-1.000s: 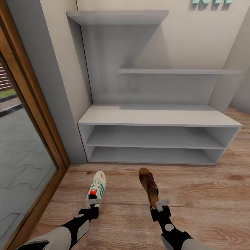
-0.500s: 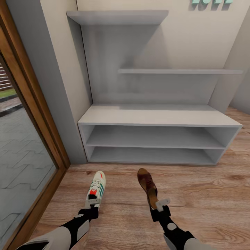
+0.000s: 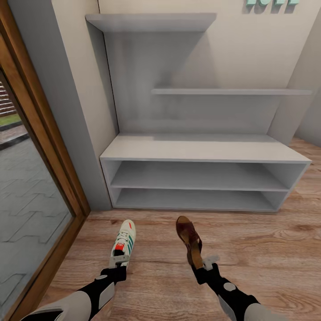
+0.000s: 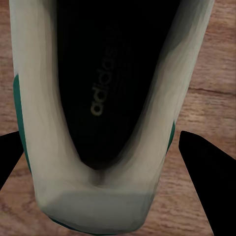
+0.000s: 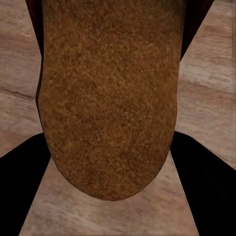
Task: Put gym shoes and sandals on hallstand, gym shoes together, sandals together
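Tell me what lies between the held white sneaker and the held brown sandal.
Only bare wood-plank floor separates white sneaker and brown sandal, per head view.

Insole print: "adidas" in pale lettering on the dark insole of the gym shoe point(image 4: 118, 98), seen in the left wrist view.
Wall sign: teal letters point(image 3: 271, 2) high on the wall above the hallstand, cut off by the picture's edge, unreadable.
Sandal: no marking readable.
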### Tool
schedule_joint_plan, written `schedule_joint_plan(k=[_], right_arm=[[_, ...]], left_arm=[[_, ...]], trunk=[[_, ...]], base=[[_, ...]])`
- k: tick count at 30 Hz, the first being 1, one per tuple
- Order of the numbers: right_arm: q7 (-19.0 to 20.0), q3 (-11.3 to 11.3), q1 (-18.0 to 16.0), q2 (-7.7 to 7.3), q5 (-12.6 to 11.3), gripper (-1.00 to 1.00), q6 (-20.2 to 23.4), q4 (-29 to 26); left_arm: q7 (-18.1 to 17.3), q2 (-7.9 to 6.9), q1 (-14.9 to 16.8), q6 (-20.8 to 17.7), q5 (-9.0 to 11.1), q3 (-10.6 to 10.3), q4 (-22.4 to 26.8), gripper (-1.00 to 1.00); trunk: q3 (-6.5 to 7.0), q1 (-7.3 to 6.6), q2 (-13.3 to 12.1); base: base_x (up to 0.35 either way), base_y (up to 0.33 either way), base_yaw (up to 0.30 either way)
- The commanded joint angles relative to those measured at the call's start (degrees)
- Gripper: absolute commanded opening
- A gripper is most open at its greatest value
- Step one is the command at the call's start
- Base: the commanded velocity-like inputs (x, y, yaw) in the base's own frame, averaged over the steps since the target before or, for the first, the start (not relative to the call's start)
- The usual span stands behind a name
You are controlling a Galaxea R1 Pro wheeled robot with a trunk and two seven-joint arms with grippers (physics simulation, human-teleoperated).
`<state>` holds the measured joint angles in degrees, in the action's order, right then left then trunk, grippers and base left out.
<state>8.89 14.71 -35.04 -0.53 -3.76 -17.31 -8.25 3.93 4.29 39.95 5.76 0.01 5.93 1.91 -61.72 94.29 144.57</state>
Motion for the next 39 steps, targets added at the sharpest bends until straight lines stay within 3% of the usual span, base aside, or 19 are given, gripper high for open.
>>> schedule_joint_plan(k=[1, 7, 17, 30, 32, 39], right_arm=[[0.3, 0.3, -0.1, -0.16, -0.5, -1.00, 0.3, -0.5], [0.7, 0.3, -0.2, -0.61, -0.8, -1.00, 10.5, -8.5], [0.0, 0.3, -0.4, -0.69, -0.7, -1.00, 18.2, -16.7], [-16.8, 0.5, -1.7, -0.67, -0.2, -1.00, 19.4, -20.8], [-17.9, 0.5, -2.0, -0.66, -0.1, -1.00, 19.5, -21.8], [-20.7, 0.5, -2.8, -0.28, 5.2, -1.00, 21.1, -24.2]], left_arm=[[0.1, 0.02, 0.0, 0.2, 0.0, 0.4, -0.1, -1.00], [0.0, 0.02, 0.0, 0.2, 0.0, 0.4, -0.1, -1.00], [0.0, 0.10, 0.0, 0.2, 0.0, 0.4, -0.1, -1.00], [0.0, 0.11, 0.0, 0.1, 0.0, 0.4, -0.1, -1.00], [0.0, 0.11, 0.0, 0.1, 0.0, 0.4, -0.1, -1.00], [0.0, 0.14, 0.0, 0.1, 0.0, 0.4, -0.1, -1.00]], trunk=[[-0.05, -0.01, 0.0], [-0.05, -0.01, 0.0], [-0.05, -0.01, 0.0], [-0.05, -0.01, 0.0], [-0.05, -0.01, 0.0], [-0.05, -0.01, 0.0]], base=[[0.000, 0.000, 0.000], [0.000, 0.000, 0.000], [0.000, 0.000, 0.000], [0.000, 0.000, 0.000], [0.000, 0.000, 0.000], [0.000, 0.000, 0.000]])
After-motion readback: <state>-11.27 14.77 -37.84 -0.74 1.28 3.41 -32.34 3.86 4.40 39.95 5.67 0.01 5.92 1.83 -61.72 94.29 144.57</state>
